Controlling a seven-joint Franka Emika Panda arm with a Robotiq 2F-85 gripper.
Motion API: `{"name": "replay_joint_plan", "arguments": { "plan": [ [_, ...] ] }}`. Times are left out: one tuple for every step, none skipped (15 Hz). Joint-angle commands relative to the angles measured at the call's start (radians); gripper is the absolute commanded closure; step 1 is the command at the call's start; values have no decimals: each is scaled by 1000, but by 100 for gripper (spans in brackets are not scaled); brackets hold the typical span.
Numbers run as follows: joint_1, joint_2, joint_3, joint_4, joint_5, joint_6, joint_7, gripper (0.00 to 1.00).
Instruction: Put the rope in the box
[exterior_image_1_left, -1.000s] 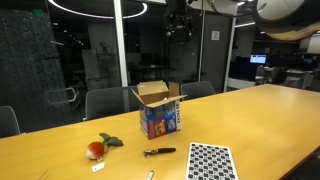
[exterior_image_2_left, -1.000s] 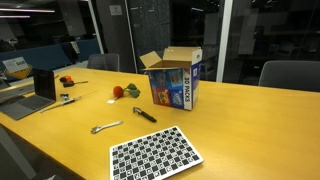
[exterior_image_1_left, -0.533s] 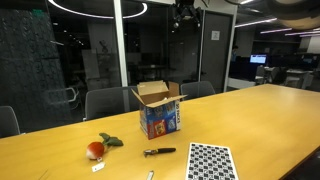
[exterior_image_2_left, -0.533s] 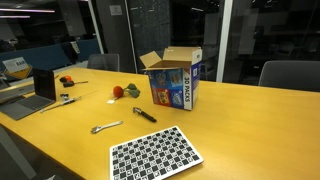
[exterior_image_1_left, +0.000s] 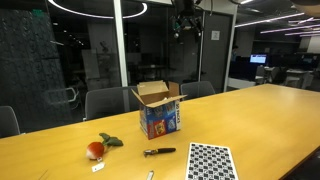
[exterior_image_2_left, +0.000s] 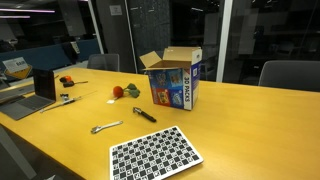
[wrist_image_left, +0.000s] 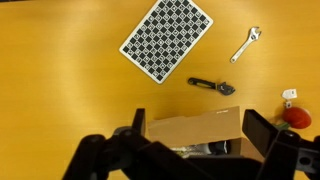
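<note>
The box (exterior_image_1_left: 160, 111) stands open on the wooden table, with brown flaps and blue printed sides. It shows in both exterior views (exterior_image_2_left: 175, 80). My gripper (exterior_image_1_left: 185, 18) hangs high above it. In the wrist view the gripper (wrist_image_left: 200, 135) has its fingers wide apart with nothing between them, and the box's brown flap (wrist_image_left: 195, 128) lies straight below. The rope is not seen on the table in any view. Something pale shows inside the box in the wrist view, but I cannot tell what it is.
A black-and-white checkered sheet (exterior_image_1_left: 211, 160) (wrist_image_left: 167, 38) lies near the table's front. A short black stick-like object (exterior_image_1_left: 158, 152) (wrist_image_left: 212, 86), a small wrench (exterior_image_2_left: 105, 127) (wrist_image_left: 246, 45) and a red fruit-like object (exterior_image_1_left: 96, 149) lie around the box. A laptop (exterior_image_2_left: 35, 95) stands further off.
The gripper has shifted slightly high above the box. Nothing on the table has moved.
</note>
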Motion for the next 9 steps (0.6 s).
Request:
{"name": "replay_joint_plan", "arguments": {
  "plan": [
    [-27,-108,-1,-247,50,156,70,0],
    [-31,-118,-3,-297,55,189,84,0],
    [-34,-129,-4,-349,60,223,96,0],
    [-40,-139,-5,-400,65,254,104,0],
    [-45,-148,-6,-453,65,285,107,0],
    [-50,-156,-8,-506,63,308,112,0],
    [-57,-166,-9,-560,69,335,114,0],
    [-62,-177,-11,-613,73,363,119,0],
    [-68,-189,-12,-667,80,395,120,0]
  ]
}}
